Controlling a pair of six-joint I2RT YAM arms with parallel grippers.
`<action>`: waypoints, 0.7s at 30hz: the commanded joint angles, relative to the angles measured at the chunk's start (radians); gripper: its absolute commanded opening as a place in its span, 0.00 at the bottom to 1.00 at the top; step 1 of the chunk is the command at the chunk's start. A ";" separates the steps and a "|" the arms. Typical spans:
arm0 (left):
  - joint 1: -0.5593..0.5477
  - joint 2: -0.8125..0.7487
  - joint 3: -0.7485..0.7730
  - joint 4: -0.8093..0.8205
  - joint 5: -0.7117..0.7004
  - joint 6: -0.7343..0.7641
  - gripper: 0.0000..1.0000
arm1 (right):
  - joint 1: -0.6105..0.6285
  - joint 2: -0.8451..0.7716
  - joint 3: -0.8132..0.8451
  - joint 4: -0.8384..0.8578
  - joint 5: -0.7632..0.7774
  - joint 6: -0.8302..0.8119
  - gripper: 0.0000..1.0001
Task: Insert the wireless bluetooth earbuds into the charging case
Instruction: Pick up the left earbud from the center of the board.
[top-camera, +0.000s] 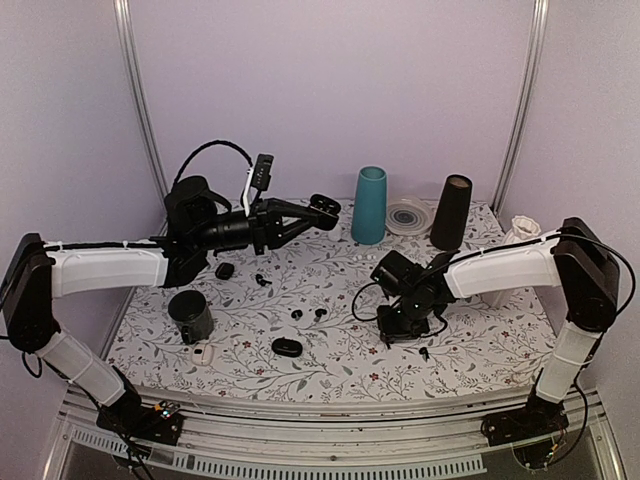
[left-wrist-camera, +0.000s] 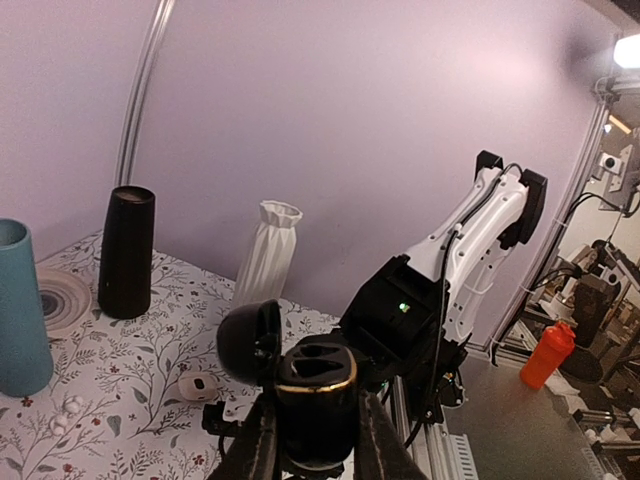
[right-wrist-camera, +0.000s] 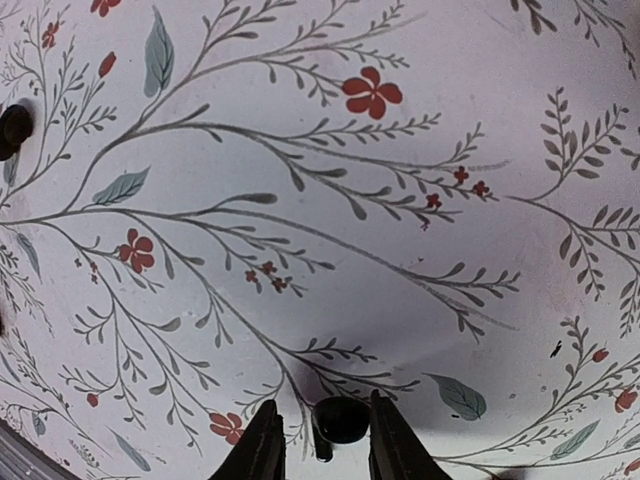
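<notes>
Clamps open charging case (left-wrist-camera: 315, 385) in left gripper (left-wrist-camera: 315, 445), raised far-left to present wells for loading; straddles earbud (right-wrist-camera: 342, 418) with right gripper (right-wrist-camera: 325, 450), low over table (right-wrist-camera: 400, 200).

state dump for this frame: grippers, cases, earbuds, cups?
left gripper: shut on open case, held above table
open case: lid up, upright, sockets look empty
right gripper: down at table, straddling an earbud, grip unclear
earbud: between the right gripper's jaws
loose earbuds: lying on table
closed case: lid shut, on table
black cup: upright
</notes>
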 joint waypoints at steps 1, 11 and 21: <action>0.017 -0.033 -0.014 0.033 -0.008 0.000 0.00 | 0.032 0.039 0.045 -0.067 0.072 -0.002 0.29; 0.018 -0.033 -0.013 0.038 -0.006 -0.001 0.00 | 0.046 0.069 0.075 -0.085 0.090 0.000 0.29; 0.018 -0.033 -0.014 0.038 -0.005 -0.002 0.00 | 0.050 0.089 0.103 -0.077 0.073 -0.011 0.23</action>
